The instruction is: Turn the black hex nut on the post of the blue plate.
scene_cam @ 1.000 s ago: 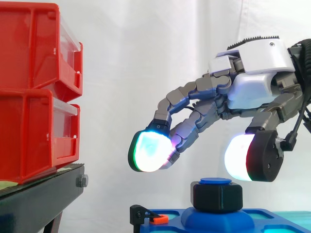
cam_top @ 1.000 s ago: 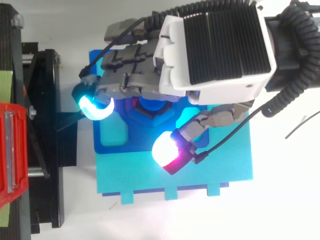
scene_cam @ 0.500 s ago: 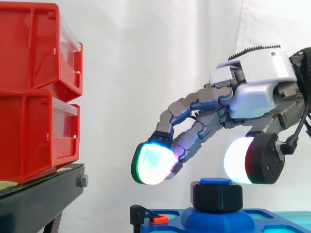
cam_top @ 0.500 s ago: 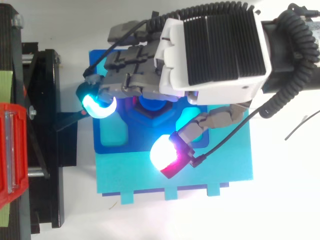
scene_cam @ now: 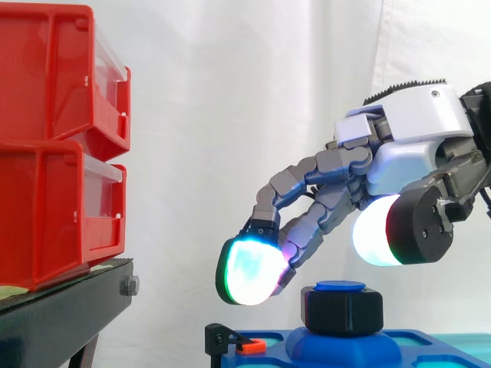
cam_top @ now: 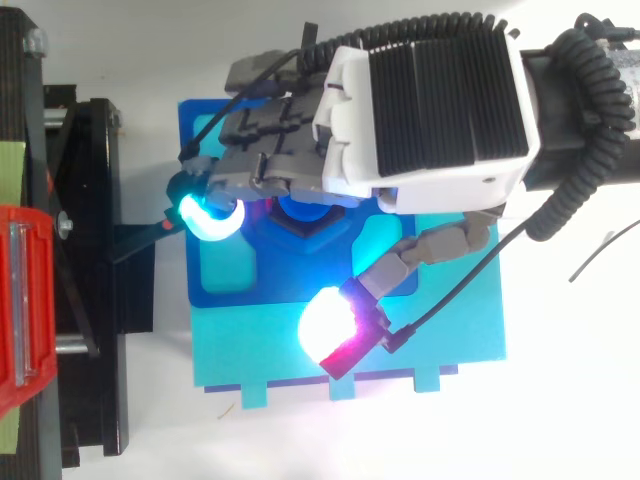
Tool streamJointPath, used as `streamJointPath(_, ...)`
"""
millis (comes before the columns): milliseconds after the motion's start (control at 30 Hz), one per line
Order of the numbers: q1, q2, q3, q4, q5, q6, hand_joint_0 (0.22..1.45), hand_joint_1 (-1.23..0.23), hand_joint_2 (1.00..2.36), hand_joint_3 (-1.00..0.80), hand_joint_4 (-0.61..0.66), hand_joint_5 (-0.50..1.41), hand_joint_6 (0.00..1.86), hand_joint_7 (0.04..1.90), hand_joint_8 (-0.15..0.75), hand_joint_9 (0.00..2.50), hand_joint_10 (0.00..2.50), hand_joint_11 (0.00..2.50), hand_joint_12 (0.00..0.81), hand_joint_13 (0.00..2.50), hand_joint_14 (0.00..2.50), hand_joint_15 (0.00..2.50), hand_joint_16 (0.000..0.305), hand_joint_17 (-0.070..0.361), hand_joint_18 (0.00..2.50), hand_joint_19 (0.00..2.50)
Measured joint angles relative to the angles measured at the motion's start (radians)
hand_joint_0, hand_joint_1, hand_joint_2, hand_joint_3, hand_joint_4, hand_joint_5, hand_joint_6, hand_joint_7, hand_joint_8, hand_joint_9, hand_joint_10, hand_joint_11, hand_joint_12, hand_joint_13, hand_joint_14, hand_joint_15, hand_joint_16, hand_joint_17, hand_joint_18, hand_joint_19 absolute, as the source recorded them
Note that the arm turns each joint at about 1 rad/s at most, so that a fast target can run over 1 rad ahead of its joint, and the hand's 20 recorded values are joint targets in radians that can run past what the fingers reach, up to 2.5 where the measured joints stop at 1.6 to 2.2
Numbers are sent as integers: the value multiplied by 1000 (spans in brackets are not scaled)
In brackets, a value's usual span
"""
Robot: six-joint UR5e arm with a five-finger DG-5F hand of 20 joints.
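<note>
hand [scene_cam: 414,146] hovers, fingers loosely bent and spread, thumb out opposite, nothing in grip. black hex nut [scene_cam: 343,310] right under palm, untouched as far as I can see. glowing fingertips [scene_cam: 249,272] hang just beside nut, thumb pad [scene_cam: 376,234] above it. nut sits on blue-capped post [scene_cam: 340,286], blue plate [cam_top: 225,270] underneath. small orange clip [scene_cam: 252,346] on plate below fingertips. red bins [scene_cam: 54,146] on black stand [scene_cam: 61,314] well off beyond fingertips. white curtain [scene_cam: 230,92] behind everything.
</note>
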Motion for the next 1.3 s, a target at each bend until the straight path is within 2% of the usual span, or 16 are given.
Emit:
streamJointPath(300, -7, 1, 0, -44, -8, -14, 377, -498, 1000, -500, 396, -152, 503, 913, 403, 664, 0, 55, 486, 577, 2, 88, 66, 149, 450, 205)
streamJointPath(667, -20, 0, 0, -46, -36, -21, 383, -487, 1000, -500, 387, -153, 503, 904, 401, 674, 2, 58, 486, 595, 2, 86, 66, 148, 468, 211)
streamJointPath(1067, -31, 1, 0, -44, -44, -32, 387, -484, 1000, -500, 387, -154, 503, 895, 400, 679, 0, 54, 485, 610, 5, 95, 66, 148, 487, 220)
streamJointPath(1300, -50, 1, 0, -48, -69, -40, 388, -482, 1000, -500, 384, -154, 503, 894, 402, 680, 0, 61, 485, 613, 3, 97, 66, 148, 491, 224)
